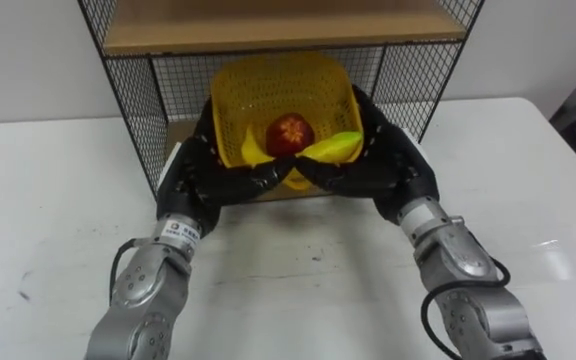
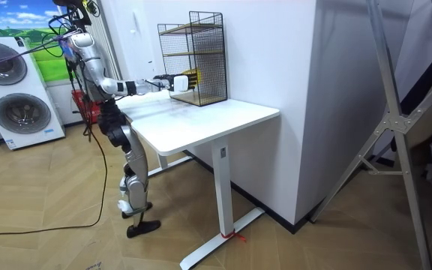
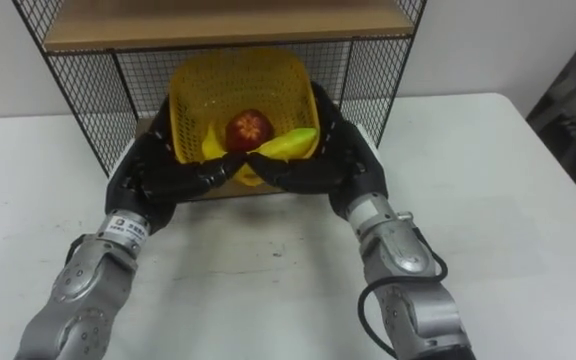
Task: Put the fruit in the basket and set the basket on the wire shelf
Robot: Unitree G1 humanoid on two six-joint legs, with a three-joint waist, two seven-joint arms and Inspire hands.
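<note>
Standing at the end of the white desk point(image 2: 201, 120) on the room view's left, the robot leans in with both arms stretched toward the wire shelf point(image 1: 128, 90) at the desk's far edge. A washing machine point(image 2: 17, 105) stands against the wall behind it.

Between its arms it holds the yellow basket point(image 1: 278, 85) at the mouth of the shelf's lowest compartment, just under a wooden shelf board point(image 1: 278, 25). The basket is tipped, its open top facing back toward the robot's head. Its far part is already inside the wire frame. I cannot tell whether its underside rests on the bottom of the shelf.

The left robot hand point(image 1: 203, 170) lies against the basket's left side and the right robot hand point(image 1: 383, 160) against its right side. The black fingers of both curl in under the near lower edge, where their tips almost meet, but each hand is open.

The fruit is in the basket. A red apple point(image 1: 290, 133) sits in the middle, a banana point(image 1: 253, 152) lies just left of it, and a yellow-green fruit point(image 1: 336, 148) lies to its right, all gathered at the low near side.
</note>
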